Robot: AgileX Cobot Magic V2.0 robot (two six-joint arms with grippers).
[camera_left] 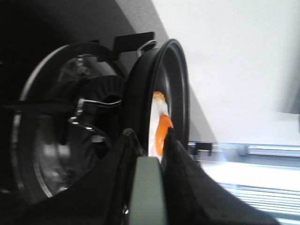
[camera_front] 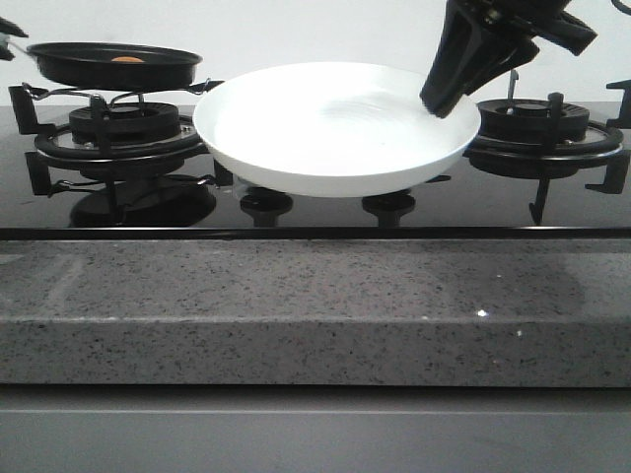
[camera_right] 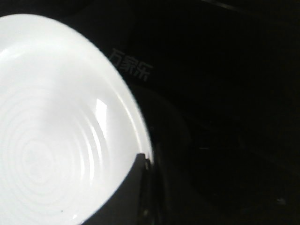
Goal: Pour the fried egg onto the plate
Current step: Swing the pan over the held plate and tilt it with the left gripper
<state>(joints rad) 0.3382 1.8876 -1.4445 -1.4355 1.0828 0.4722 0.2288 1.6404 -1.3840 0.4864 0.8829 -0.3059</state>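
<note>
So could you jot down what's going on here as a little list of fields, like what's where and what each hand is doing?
Setting: black gas hob behind a grey stone counter edge
Frying pan: lifted above the left burner, roughly level
Fried egg: inside the pan
Plate: white, held up above the hob middle, nothing on it
Left hand: grips the pan's handle
Right hand: clamps the plate's right rim
Egg on plate: not yet

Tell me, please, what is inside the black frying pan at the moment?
The fried egg lies inside the frying pan; its orange yolk shows over the rim from the front. The pan wall hides most of the white.
</note>
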